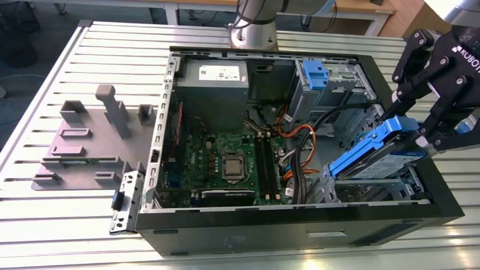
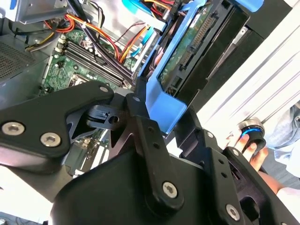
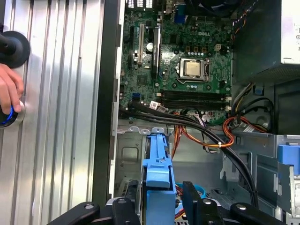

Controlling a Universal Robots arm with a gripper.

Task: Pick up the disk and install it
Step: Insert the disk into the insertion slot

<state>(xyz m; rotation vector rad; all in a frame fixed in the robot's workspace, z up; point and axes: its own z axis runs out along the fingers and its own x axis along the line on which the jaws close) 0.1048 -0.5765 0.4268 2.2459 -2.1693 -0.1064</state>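
A: Surface? Slatted metal table (image 1: 90,50), open black PC case (image 1: 300,225) lying on it.

B: Fingers (image 2: 140,101): black, part open around the disk's (image 1: 375,154) blue rail; in the first wrist view one finger (image 3: 192,199) sits beside the blue carrier edge. So the gripper (image 1: 424,132) does not have it clamped.

A: Disk position?

B: Tilted, resting at the case's near corner on the exterior view's right, in the metal drive bay (image 1: 375,188). Its underside circuit board and connector show in the second wrist view.

A: Writing?

B: White sticker on the grey power-supply box (image 1: 213,84), too small to read. Skipping logos.

A: Around it?

B: Orange and black cables (image 1: 296,140) run just beside the disk, between it and the motherboard (image 1: 225,163). Blue caddy clip (image 1: 315,73) at the far side of the case. Grey fixture plate (image 1: 82,140) on the exterior view's left, well apart. A hand (image 3: 9,91) rests on a round knob in the first wrist view.

A: Case contents?

B: Motherboard, CPU socket (image 3: 193,69), supply, cables.
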